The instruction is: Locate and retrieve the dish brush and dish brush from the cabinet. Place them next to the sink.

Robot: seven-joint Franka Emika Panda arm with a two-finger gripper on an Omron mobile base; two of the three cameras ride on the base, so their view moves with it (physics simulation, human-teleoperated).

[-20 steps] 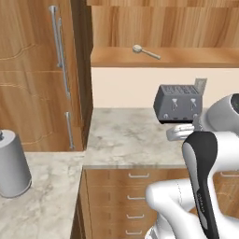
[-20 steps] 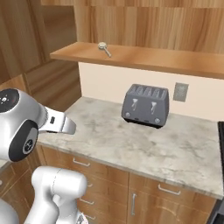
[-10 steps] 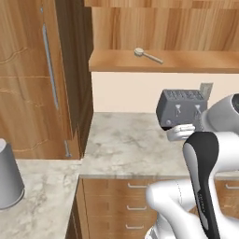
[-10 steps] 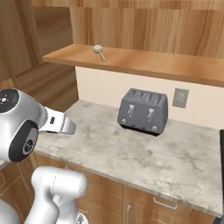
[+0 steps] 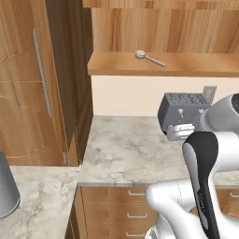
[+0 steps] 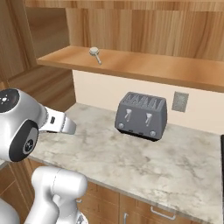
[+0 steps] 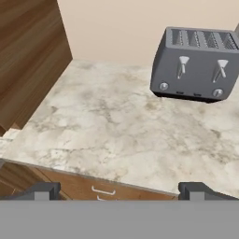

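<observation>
A pale dish brush (image 5: 148,57) with a round head and a thin handle lies on the open shelf ledge of the light wood cabinet (image 5: 196,66). The right base view shows the same dish brush (image 6: 95,53) at the left end of the cabinet ledge (image 6: 153,68). My gripper (image 7: 119,191) is open, its two dark fingertips wide apart with nothing between them. It hovers over the marble counter's front edge, well below the shelf and facing the wall. The sink is out of view.
A grey four-slot toaster (image 5: 184,109) (image 6: 142,114) (image 7: 196,63) stands on the marble counter (image 7: 116,130) against the wall. A tall dark cupboard (image 5: 42,84) with steel bar handles bounds the left. A grey canister (image 5: 5,191) stands at the lower left. A wall outlet (image 6: 180,101) sits behind the toaster.
The base has driven closer to the counter, so both base views shifted: cupboard and canister slid left, shelf and toaster look nearer. The arm's pose and open gripper are unchanged.
</observation>
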